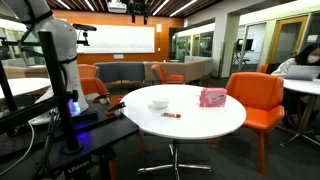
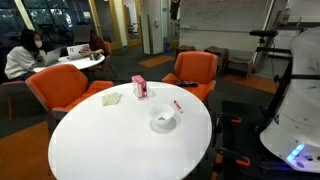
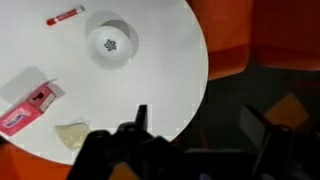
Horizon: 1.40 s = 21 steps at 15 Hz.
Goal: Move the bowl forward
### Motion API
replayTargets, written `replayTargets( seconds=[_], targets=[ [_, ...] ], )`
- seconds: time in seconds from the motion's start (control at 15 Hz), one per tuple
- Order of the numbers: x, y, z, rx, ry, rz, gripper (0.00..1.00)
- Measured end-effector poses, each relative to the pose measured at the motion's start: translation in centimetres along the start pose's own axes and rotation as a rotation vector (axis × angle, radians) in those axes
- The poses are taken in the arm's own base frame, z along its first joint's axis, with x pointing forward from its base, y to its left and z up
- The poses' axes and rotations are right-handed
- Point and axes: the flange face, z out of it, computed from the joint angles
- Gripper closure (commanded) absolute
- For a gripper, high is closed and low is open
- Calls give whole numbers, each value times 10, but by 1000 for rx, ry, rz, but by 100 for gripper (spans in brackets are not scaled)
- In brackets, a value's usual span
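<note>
The small white bowl [image 1: 159, 103] sits on the round white table [image 1: 195, 127], near the edge on the robot's side. It also shows in an exterior view [image 2: 164, 122] and in the wrist view [image 3: 112, 43], where a speckled mark lies inside it. My gripper [image 3: 197, 118] is open and empty. In the wrist view it hangs high above, past the table's [image 3: 160, 75] rim and over the dark floor, well away from the bowl. The gripper itself shows at the top of an exterior view.
A pink box [image 3: 27, 108] [image 2: 140, 87] [image 1: 212, 97], a small red pen-like item [image 3: 65, 16] [image 2: 178, 106] [image 1: 172, 115] and a crumpled napkin [image 3: 72, 136] lie on the table. Orange chairs [image 1: 255, 95] [image 2: 65, 88] [image 2: 195, 70] ring it. People sit at other tables behind.
</note>
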Motion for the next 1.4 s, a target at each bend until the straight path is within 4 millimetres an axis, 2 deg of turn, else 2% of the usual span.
replayTargets(
  seconds=[0.4,0.53,0.6,0.73,0.87,1.0,1.2,1.4],
  targets=[
    [0,0,0,-1,1,1,0],
    [2,6,0,-13,16,14,0],
    [5,15,0,-29,40,33,0],
    [15,48,10,-78,91,120,0],
    [22,91,40,-102,85,214,0],
    [27,131,88,-92,28,245,0],
    [28,181,161,-19,-67,236,0],
    [24,231,221,51,-124,229,0]
  ],
)
